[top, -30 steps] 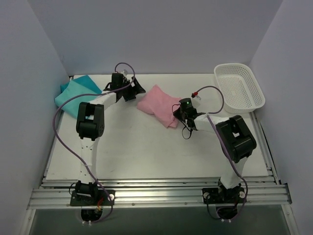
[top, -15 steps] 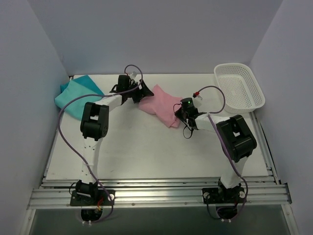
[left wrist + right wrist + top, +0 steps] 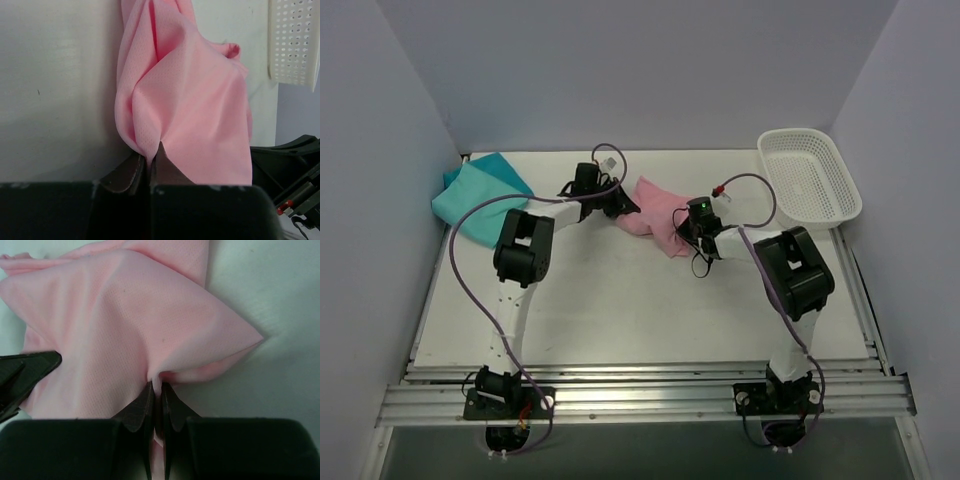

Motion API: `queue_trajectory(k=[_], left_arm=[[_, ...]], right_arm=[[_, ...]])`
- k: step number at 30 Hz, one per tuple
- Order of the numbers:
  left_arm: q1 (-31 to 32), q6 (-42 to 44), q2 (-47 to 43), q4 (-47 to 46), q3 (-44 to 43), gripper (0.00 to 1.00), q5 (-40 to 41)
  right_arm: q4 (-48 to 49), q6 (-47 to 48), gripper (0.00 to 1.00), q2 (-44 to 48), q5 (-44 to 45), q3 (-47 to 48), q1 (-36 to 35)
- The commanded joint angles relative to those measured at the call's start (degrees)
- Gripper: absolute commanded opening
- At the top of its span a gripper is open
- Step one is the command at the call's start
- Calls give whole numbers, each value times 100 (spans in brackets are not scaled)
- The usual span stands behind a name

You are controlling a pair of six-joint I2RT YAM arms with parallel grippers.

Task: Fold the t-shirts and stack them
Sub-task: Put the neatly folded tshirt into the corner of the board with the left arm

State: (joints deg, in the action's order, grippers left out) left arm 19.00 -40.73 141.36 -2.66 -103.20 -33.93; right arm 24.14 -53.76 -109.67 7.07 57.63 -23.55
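Lab test cell: plain walls (image 3: 640,70), white table (image 3: 620,300), aluminium rail (image 3: 650,398).

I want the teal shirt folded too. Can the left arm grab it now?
Probably not yet: the left gripper is shut on the pink shirt. The teal shirt itself lies uncovered.

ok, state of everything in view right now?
pink t-shirt: crumpled, not folded, pinched at two edges
teal t-shirt: lying in far-left corner, not held
basket: upright, empty
left gripper: shut on pink t-shirt
right gripper: shut on pink t-shirt
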Motion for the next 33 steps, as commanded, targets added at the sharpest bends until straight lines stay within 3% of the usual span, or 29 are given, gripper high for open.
queue_trajectory(k=[1,9,14,27,33], left_arm=[[-124,390,-222,553,-60,2,202],[-564,1294,-768,2178,-1182,2,949],[-801,1743,-838,2893,-1659,2,1537],[-1584,2289,-2270,3236,-589,2,2391],[-1847,2298,-2481,3394,-596,2,2514]], right_arm=[[-102,155,0,-361,-126,643,44],[-682,532,0,-1240,-390,2566,-70],[-770,629,0,-1662,-645,3289,-150],[-1305,665,0,-3543,-1287,5952,-1195],[-1263,551,0,-4036,-1463,6900,-1468]])
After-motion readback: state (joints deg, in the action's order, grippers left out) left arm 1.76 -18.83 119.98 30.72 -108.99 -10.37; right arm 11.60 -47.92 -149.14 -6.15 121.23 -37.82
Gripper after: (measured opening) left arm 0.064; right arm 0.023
